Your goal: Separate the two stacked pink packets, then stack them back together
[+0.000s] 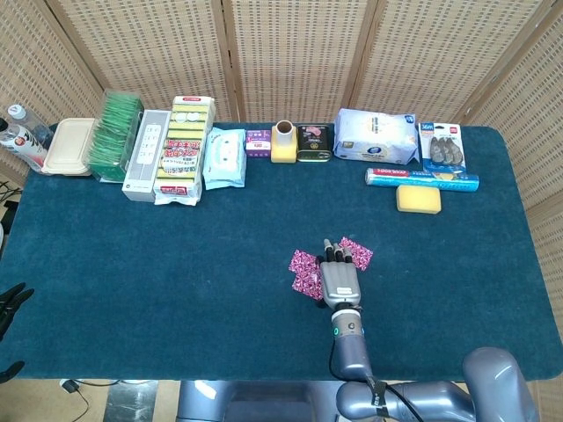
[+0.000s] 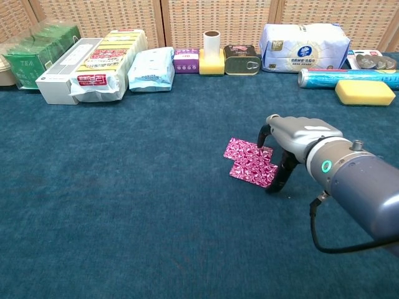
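Observation:
Two pink patterned packets lie flat and overlapping on the blue table, the upper packet (image 2: 246,149) partly on the lower packet (image 2: 254,171); in the head view they show as one pink patch (image 1: 305,272). My right hand (image 2: 278,152) (image 1: 339,278) arches over their right edge. One fingertip (image 2: 261,141) touches the upper packet and the thumb (image 2: 272,185) stands beside the lower one. Nothing is lifted. Another pink packet (image 1: 358,253) lies just right of the fingers, hidden in the chest view. My left hand (image 1: 10,303) hangs off the table's left edge, fingers spread and empty.
Along the far edge stand green tea boxes (image 2: 31,59), a white box (image 2: 65,78), sponge packs (image 2: 106,62), wipes (image 2: 151,68), a yellow roll holder (image 2: 212,59), a tin (image 2: 242,60), a tissue pack (image 2: 305,45), a foil roll (image 2: 346,76) and a yellow sponge (image 2: 365,91).

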Robot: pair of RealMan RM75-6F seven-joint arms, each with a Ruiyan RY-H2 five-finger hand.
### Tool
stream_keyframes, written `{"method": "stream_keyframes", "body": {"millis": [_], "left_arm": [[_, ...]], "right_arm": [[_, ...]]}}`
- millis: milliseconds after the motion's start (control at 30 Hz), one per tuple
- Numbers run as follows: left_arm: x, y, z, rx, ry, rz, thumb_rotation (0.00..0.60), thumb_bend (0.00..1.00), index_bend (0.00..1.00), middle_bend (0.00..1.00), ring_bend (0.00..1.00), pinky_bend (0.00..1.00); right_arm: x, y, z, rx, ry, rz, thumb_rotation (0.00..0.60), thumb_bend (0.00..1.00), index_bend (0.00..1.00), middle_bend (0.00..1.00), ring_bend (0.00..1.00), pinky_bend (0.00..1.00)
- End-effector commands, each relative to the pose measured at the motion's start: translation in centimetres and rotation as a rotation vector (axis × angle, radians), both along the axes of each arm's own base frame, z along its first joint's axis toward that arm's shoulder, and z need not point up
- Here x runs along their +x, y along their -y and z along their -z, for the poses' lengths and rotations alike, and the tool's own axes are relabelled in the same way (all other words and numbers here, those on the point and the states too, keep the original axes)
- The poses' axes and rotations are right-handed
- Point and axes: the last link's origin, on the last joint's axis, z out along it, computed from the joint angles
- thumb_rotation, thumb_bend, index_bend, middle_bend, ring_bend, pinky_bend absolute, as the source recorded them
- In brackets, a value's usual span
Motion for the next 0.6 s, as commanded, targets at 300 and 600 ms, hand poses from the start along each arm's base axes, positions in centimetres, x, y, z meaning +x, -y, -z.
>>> {"method": "stream_keyframes", "body": {"millis": [300, 600], "left_arm": [[0.02, 0.04, 0.0, 0.001, 0.0, 0.001, 0.6, 0.03, 0.0, 0.0, 0.0, 0.04], [0.08, 0.11, 0.04, 0.002, 0.0, 0.003, 0.6, 0.03, 0.0, 0.0, 0.0, 0.04]], "right_arm": [[-0.74, 0.65, -0.67, -0.023, -0.031, 0.014, 0.6, 0.02, 0.26, 0.0, 0.0, 0.01], [-0.64, 0.36, -0.51, -0.002, -0.009, 0.016, 0.6, 0.08, 0.29, 0.0, 0.0, 0.01]]}}
